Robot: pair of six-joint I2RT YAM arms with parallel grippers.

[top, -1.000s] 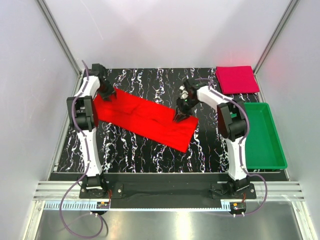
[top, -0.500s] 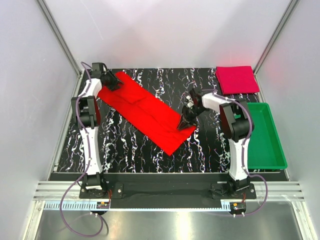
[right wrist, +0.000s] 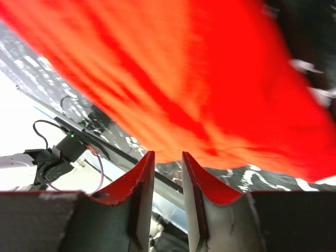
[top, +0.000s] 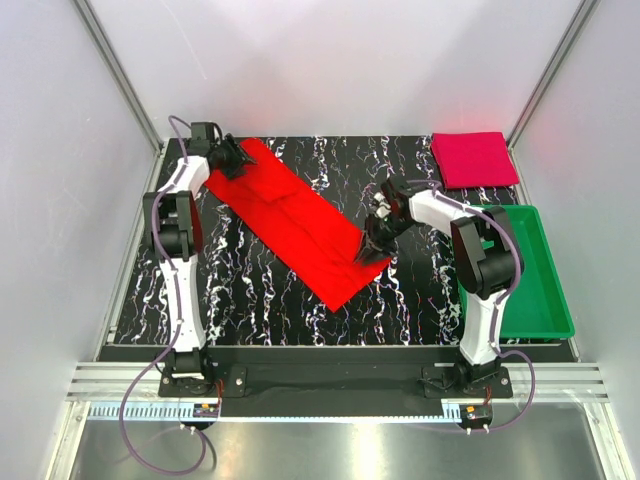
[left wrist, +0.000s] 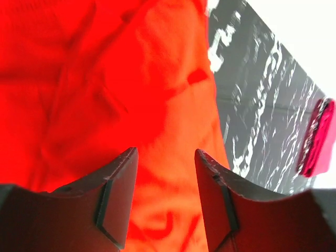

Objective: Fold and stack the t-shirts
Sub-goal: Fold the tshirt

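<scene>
The bright red t-shirt (top: 290, 215) lies folded into a long strip, running diagonally from the back left to the middle front of the table. My left gripper (top: 230, 160) is over its back-left end. In the left wrist view that gripper (left wrist: 165, 152) is open, and red cloth (left wrist: 131, 79) fills the view beyond the gap. My right gripper (top: 372, 243) is at the strip's right edge. It (right wrist: 168, 153) is narrowly open with nothing in the gap, and the shirt's hem (right wrist: 184, 63) lies just past the tips. The crimson t-shirt (top: 473, 158) lies folded square at the back right, its edge (left wrist: 317, 136) also showing in the left wrist view.
A green plastic tray (top: 552, 290) stands along the right side, close to my right arm. The black marbled table top (top: 250, 290) ends in a metal rail at the front. White walls close in the left, back and right.
The shirt's left end has swung toward the back along with my left gripper, so the strip lies more steeply. My right gripper shifted slightly right and toward the front.
</scene>
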